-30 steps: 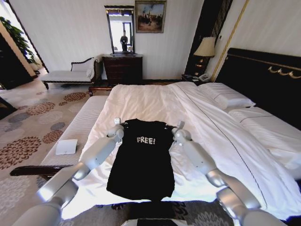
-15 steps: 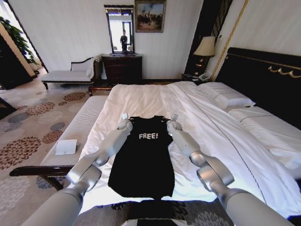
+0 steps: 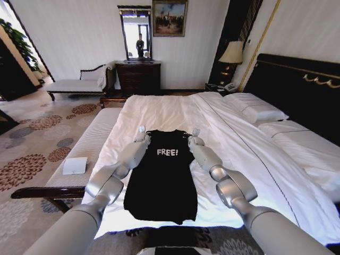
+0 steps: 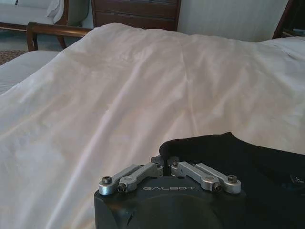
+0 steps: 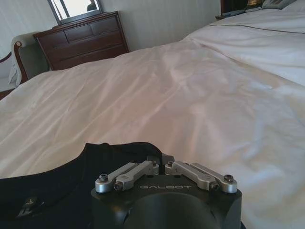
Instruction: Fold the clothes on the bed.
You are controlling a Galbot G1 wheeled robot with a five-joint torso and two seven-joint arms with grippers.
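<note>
lying narrow on the bed [image 3: 159, 109], black t-shirt [image 3: 162, 180] shoulders pinched by left end effector [image 4: 165, 163] and right end effector [image 5: 162, 161].

Hotel-style bedroom: large bed [image 3: 175, 109], dresser [image 3: 138, 76], bedside lamp [image 3: 231, 53].

The fingertips of the left gripper [image 4: 165, 164] and right gripper [image 5: 162, 162] sit pinched at the black T-shirt's [image 3: 162, 178] shoulder edges, contact partly hidden by fabric, and the bed [image 3: 276, 175] is cut off at the head view's right edge.
</note>
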